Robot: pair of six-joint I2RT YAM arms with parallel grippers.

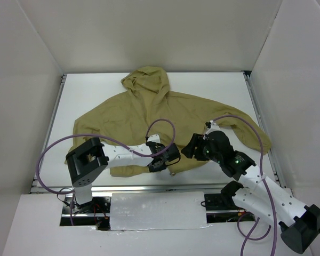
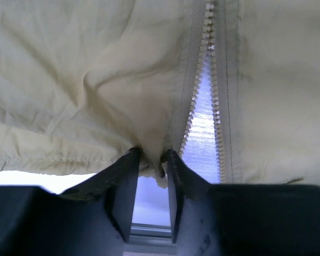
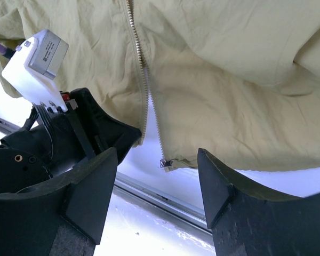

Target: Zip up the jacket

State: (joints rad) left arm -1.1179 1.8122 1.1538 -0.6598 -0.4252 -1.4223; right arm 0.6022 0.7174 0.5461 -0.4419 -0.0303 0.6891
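Note:
The olive-tan hooded jacket (image 1: 149, 109) lies flat on the white table, hood at the far side and hem toward me. Its front zipper (image 2: 202, 106) is parted at the hem, and table shows between the two rows of teeth. My left gripper (image 2: 150, 157) is closing on the hem fabric just left of the zipper; it also shows in the top view (image 1: 168, 160) and the right wrist view (image 3: 96, 133). My right gripper (image 3: 157, 154) is open above the hem, empty. The small metal slider (image 3: 164, 162) sits at the bottom corner of the other panel, below its fingers.
The white table (image 1: 96, 88) is boxed in by white walls on three sides. A metal rail (image 3: 160, 200) runs along the near edge just below the hem. Purple cables (image 1: 162, 125) loop over both arms. The right sleeve (image 1: 245, 128) reaches toward the right edge.

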